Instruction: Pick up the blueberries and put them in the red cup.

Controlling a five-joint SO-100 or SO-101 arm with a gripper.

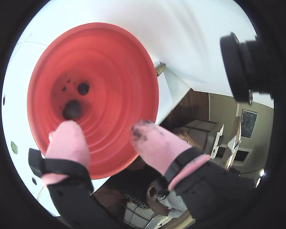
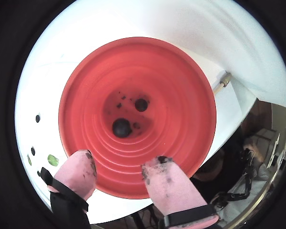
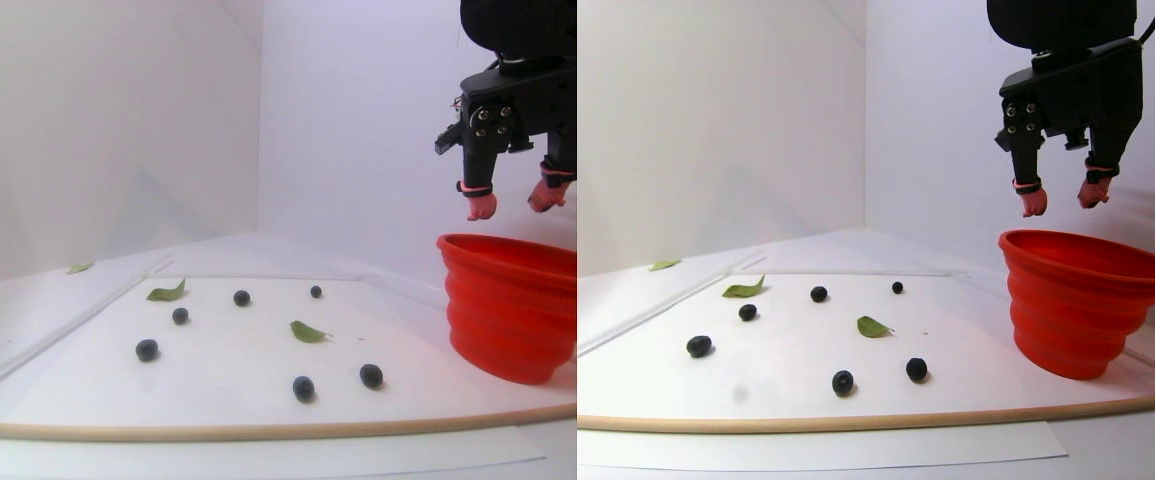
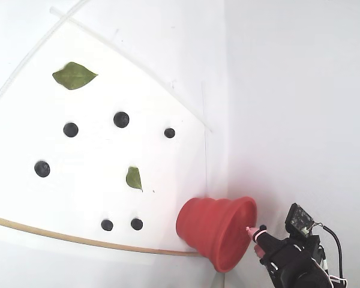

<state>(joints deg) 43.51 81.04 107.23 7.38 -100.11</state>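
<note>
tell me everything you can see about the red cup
The red cup looks like flexible plastic, with ribbed, stepped sides tapering to a narrow base and a wide flared rim. It stands upright on the white table, at the right of the stereo pair view. Two blueberries and dark smudges lie on its bottom. The open gripper hangs above the rim, not touching it.

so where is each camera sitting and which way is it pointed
A wrist view: rides on the arm, looks down between the pink fingertips of the open end effector into the red cup, two blueberries inside.
Another wrist view: same downward look, end effector at the bottom edge.
Stereo pair view: low at table height, side-on to the cup, end effector above its rim.
Fixed view: high, looking down at the table, arm at lower right.
Stereo and fixed views share six loose berries and the leaves.
</note>
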